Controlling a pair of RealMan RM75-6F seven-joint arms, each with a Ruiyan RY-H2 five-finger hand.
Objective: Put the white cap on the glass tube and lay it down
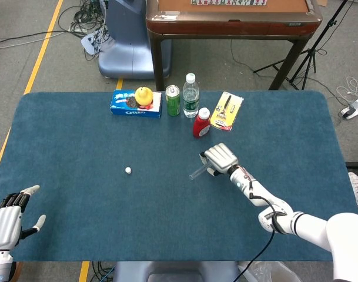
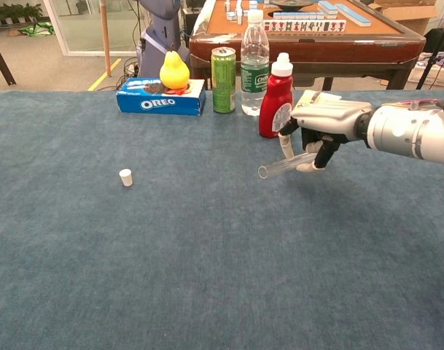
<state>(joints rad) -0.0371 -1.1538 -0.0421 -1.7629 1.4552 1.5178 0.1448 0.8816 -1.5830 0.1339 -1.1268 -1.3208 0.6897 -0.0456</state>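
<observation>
Above counter (image 2: 207, 277), my right hand (image 2: 325, 124) pinches clear glass tube (image 2: 283, 166), open end leftward; white cap (image 2: 125, 177) apart. Head view alone shows left hand (image 1: 7, 220), fingers spread.

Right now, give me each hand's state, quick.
Left hand: open, holding nothing, at the table's near left corner.
Right hand: grips the glass tube, lifted off the table.
</observation>
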